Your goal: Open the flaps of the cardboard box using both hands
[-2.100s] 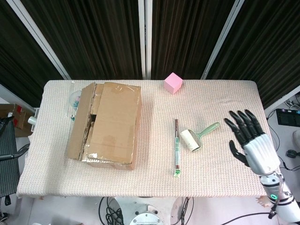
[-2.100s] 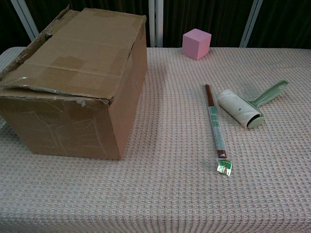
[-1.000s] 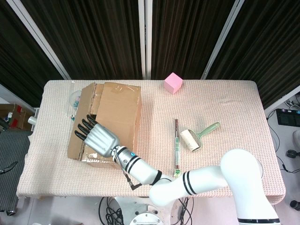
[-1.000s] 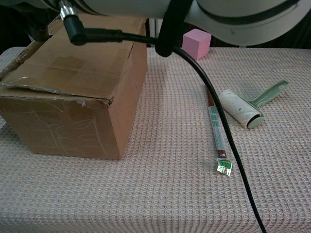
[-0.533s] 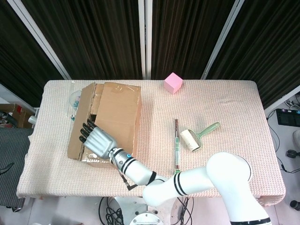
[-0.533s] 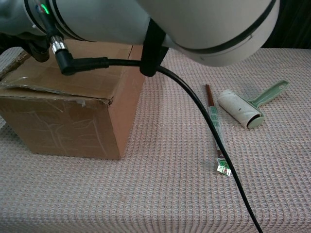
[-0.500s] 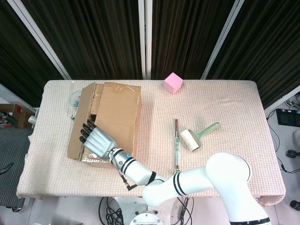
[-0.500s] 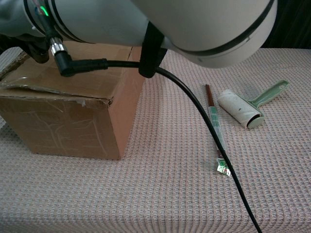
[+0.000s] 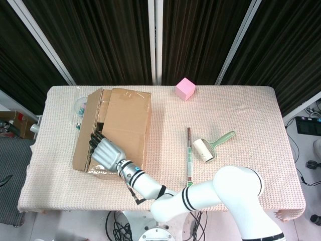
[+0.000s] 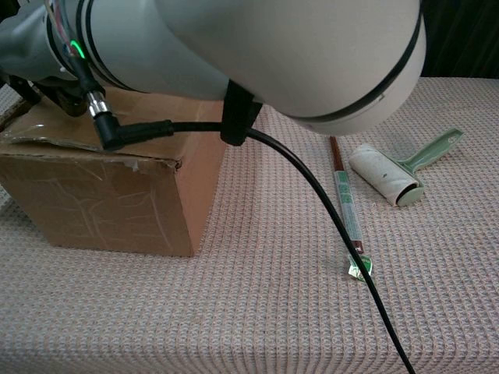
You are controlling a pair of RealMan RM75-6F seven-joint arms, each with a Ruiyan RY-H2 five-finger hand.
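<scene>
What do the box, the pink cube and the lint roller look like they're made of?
The box looks like plain brown cardboard, matte, with glossy clear tape and torn edges along its near rim. The pink cube has a flat, even, matte pink surface, possibly foam or painted wood; the look leaves it open. The lint roller seems to have a pale green plastic handle and a whitish paper roll.

One box (image 9: 118, 131), one pink cube (image 9: 185, 89), one lint roller (image 9: 210, 146), one wrapped stick (image 9: 189, 157), one hand (image 9: 104, 151), one clear thing (image 9: 81, 106) left of the box, one table (image 9: 241, 110).
</scene>
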